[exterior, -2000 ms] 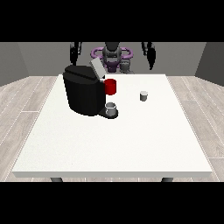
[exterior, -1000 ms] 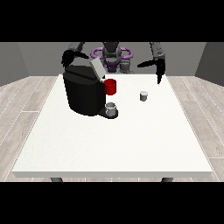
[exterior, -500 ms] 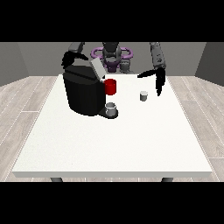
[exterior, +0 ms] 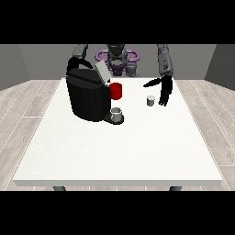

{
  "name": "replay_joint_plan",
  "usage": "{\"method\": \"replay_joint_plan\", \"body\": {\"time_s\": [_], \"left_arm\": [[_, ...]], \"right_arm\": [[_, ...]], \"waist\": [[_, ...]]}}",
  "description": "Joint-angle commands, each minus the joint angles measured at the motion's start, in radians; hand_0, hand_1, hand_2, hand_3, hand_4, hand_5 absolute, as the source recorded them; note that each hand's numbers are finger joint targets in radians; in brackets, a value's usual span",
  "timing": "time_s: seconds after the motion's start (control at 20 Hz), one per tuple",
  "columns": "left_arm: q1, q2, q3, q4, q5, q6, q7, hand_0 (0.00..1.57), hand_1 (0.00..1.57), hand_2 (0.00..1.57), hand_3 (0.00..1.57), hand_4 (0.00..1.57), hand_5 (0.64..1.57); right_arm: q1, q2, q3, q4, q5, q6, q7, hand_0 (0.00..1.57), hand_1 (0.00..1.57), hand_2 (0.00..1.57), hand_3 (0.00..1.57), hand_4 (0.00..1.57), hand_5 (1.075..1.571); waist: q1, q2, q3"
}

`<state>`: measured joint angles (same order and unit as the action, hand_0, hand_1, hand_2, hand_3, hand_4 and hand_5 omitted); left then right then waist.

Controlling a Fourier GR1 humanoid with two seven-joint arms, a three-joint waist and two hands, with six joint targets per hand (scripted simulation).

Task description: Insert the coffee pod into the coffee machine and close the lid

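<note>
While the small grey coffee pod (exterior: 150, 100) sat on the large white table (exterior: 137, 147), the black hand at the view's right (exterior: 164, 91) hung just beside it. Its fingers were straight, thumb spread wide, holding nothing.

Large white table (exterior: 114, 151) on pale wood-plank floor (exterior: 23, 110) — plain grey walls (exterior: 27, 64) behind

Straight-fingered hand (exterior: 165, 90) beside coffee pod (exterior: 150, 100)

One front camera, across the tabletop (exterior: 114, 151) from the robot (exterior: 117, 57)
It stands raised beyond the near edge, looking down and along the surface toward the robot, which shows small at the top; the whole white top fits in view, with wooden floor (exterior: 20, 105) at both sides
</note>
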<state>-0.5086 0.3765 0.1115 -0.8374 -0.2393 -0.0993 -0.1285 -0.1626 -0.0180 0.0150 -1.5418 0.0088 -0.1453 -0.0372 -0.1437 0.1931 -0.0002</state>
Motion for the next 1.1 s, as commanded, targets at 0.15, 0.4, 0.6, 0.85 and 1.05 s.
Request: {"method": "replay_joint_plan", "body": {"time_s": [0.15,0.4,0.6,0.85,1.05], "left_arm": [[-0.052,0.001,-0.029,0.074,-0.081,0.028,0.019,0.81,0.81,0.85,0.5,0.0,1.571],[-0.039,0.056,-0.05,0.161,-0.158,0.049,-0.077,0.58,0.58,0.72,0.47,0.0,1.571],[-0.058,0.011,-0.069,0.191,-0.216,0.146,-0.078,0.55,0.55,0.7,0.45,0.0,1.571],[-0.102,0.026,-0.066,0.206,-0.248,0.154,-0.082,0.72,0.72,0.85,0.62,0.15,1.571],[-0.139,0.026,-0.022,0.269,-0.25,0.23,-0.127,0.84,0.84,0.97,0.74,0.39,1.571]], "right_arm": [[-0.076,-0.032,-0.066,0.122,-0.008,0.001,-0.04,0.0,0.0,0.0,0.0,0.42,1.571],[-0.048,0.016,0.025,0.062,0.045,-0.074,0.004,0.0,0.0,0.0,0.0,0.41,1.571],[-0.072,-0.029,-0.022,0.062,0.009,-0.007,0.024,0.0,0.0,0.0,0.0,0.39,1.571],[-0.034,-0.009,-0.009,0.101,0.028,-0.022,0.014,0.0,0.0,0.0,0.0,0.45,1.571],[-0.068,-0.031,-0.026,0.079,0.004,0.011,0.006,0.0,0.0,0.0,0.0,0.52,1.571]], "waist": [[0.027,0.026,0.0002],[0.002,0.042,-0.0004],[-0.025,0.043,-0.0003],[-0.013,-0.003,0.0],[-0.032,0.051,-0.0002]]}}
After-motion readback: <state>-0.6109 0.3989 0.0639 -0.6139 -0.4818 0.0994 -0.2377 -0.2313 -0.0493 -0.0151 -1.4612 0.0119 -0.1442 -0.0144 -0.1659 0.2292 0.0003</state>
